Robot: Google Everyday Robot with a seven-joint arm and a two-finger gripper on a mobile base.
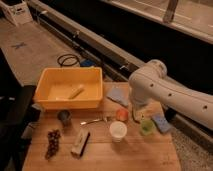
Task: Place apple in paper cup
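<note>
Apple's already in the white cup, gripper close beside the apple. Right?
Not quite: the camera view shows the apple on the table just behind the paper cup, not in it. The gripper is close beside the apple.

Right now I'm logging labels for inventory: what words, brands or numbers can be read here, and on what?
No text can be read.
White box, far left: dark marks, too blurred.
Blue floor mark: shape unclear.
The hand, under the white arm beside the apple, shows no lettering.
</note>
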